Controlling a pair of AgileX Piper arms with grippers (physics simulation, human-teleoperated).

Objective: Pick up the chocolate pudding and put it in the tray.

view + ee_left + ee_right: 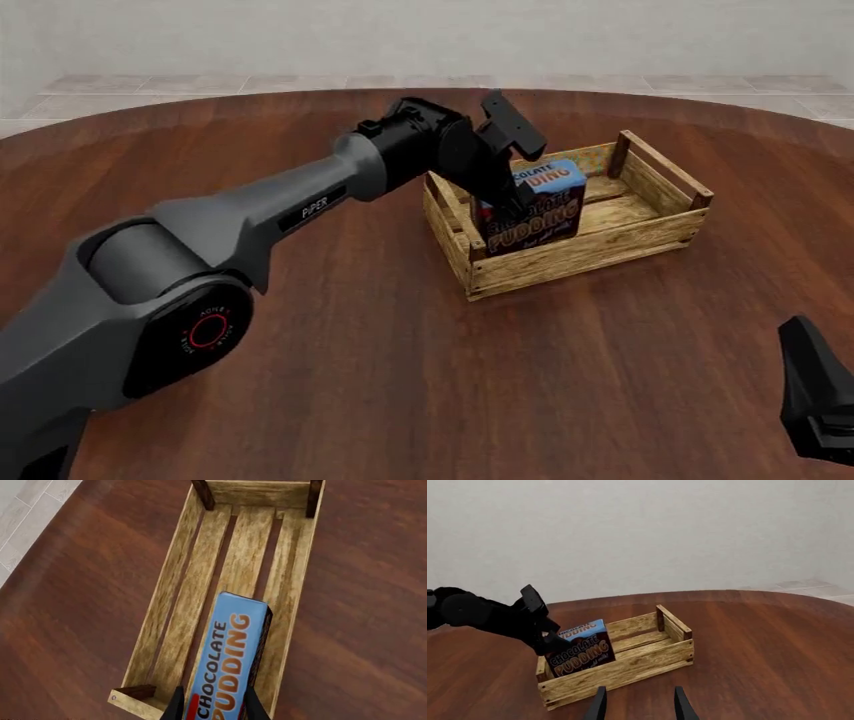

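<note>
The chocolate pudding (541, 205) is a small carton with a blue top and a brown front. It stands inside the left end of the tray (587, 255), a light wooden slatted crate. My left gripper (513, 192) is shut on the carton from above. In the left wrist view its fingers (175, 707) flank the chocolate pudding (230, 652) over the tray's slats (163, 605). Whether the carton rests on the slats I cannot tell. My right gripper (821, 405) hangs at the near right, far from the tray. In the right wrist view the right gripper (639, 702) is open, facing the pudding (580, 655) and the tray (627, 672).
The round dark wooden table (400, 380) carries only the tray. The right half of the tray's floor (627, 205) is bare slats. A pale tiled floor (27, 515) lies beyond the table's edge, with a plain wall behind.
</note>
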